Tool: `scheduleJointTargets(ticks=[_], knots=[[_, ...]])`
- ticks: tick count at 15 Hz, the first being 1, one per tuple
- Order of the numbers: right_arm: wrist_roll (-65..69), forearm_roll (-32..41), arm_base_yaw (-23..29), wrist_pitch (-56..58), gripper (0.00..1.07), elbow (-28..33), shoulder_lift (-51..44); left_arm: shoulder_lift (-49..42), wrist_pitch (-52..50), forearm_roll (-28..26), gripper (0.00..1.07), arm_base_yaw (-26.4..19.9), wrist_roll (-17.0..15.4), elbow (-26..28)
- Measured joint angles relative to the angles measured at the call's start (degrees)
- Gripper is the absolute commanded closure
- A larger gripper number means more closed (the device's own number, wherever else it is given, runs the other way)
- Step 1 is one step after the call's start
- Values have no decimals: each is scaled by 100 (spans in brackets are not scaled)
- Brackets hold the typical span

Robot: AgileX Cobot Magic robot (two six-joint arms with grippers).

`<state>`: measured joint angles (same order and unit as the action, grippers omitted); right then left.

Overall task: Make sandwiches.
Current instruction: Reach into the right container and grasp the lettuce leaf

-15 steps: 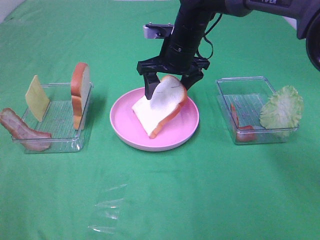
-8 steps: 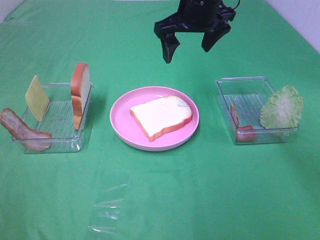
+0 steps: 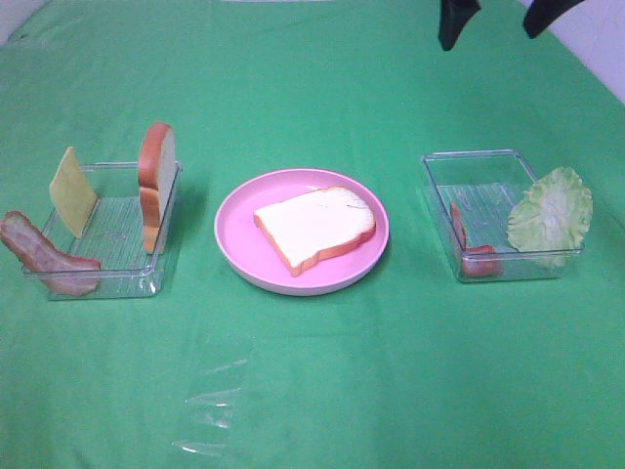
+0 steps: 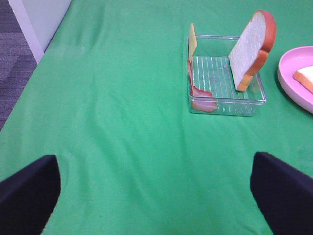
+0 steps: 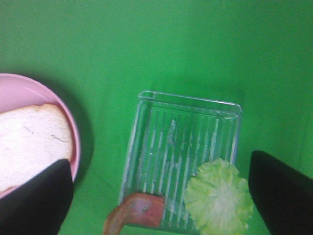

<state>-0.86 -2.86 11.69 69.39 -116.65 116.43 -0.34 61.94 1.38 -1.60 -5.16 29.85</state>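
A: What is sitting where?

B: One plate [image 3: 239,249] is holding one flat slice [image 3: 314,230]. Two trays are flanking it. The left tray [image 3: 107,274] is carrying one upright slice [image 3: 156,181], one bacon strip [image 3: 44,259] and one cheese [image 3: 71,192]. The right tray [image 3: 488,161] is carrying one lettuce [image 3: 550,210] and a second bacon strip [image 3: 471,249].

A: The claws?

B: The left claw [image 4: 156,196] and right claw [image 3: 490,41] are both gaping, empty. The right is hovering right of the plate, nearer the lettuce, which is probably next.

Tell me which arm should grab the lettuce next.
Right, probably. The right gripper is open, with the lettuce and its tray framed between its fingers in its wrist view; the left gripper faces the other tray, across the plate.
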Motion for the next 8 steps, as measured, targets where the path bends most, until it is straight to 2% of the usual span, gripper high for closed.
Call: scheduleJointTargets(ticks=[3, 4, 5, 8], knots=[[0, 6, -579, 0, 15, 670, -252, 0, 0, 0, 7, 0, 0, 0], [0, 80, -900, 6, 15, 1175, -304, 0, 0, 0, 7, 0, 0, 0], [0, 109, -968, 6, 15, 1329, -304, 0, 0, 0, 7, 0, 0, 0], [0, 241, -1152, 23, 15, 2275, -304, 0, 0, 0, 7, 0, 0, 0]])
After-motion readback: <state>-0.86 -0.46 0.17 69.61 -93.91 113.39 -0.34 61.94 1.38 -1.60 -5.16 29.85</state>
